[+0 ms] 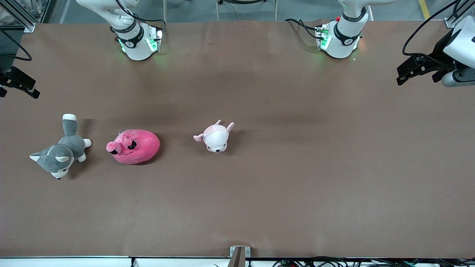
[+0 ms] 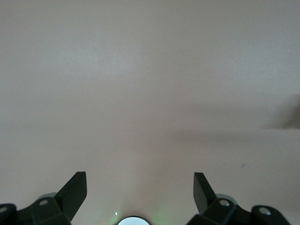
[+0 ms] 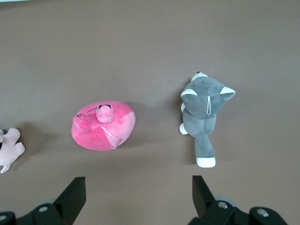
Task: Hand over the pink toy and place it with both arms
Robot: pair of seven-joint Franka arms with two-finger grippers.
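Note:
The pink toy (image 1: 133, 146) is a hot-pink rounded plush with black eyes. It lies on the brown table (image 1: 297, 167) toward the right arm's end, between two other plush toys. It also shows in the right wrist view (image 3: 104, 125). My right gripper (image 3: 139, 179) is open and empty, high over the table beside the pink toy. In the front view it shows at the edge of the picture (image 1: 28, 89). My left gripper (image 2: 139, 176) is open and empty over bare table. In the front view it hangs at the left arm's end (image 1: 404, 74).
A grey-and-white husky plush (image 1: 61, 150) lies beside the pink toy at the right arm's end of the table; it also shows in the right wrist view (image 3: 204, 110). A small pale pink-and-white puppy plush (image 1: 216, 136) lies near the table's middle. Both arm bases (image 1: 137, 40) stand along the table's edge farthest from the front camera.

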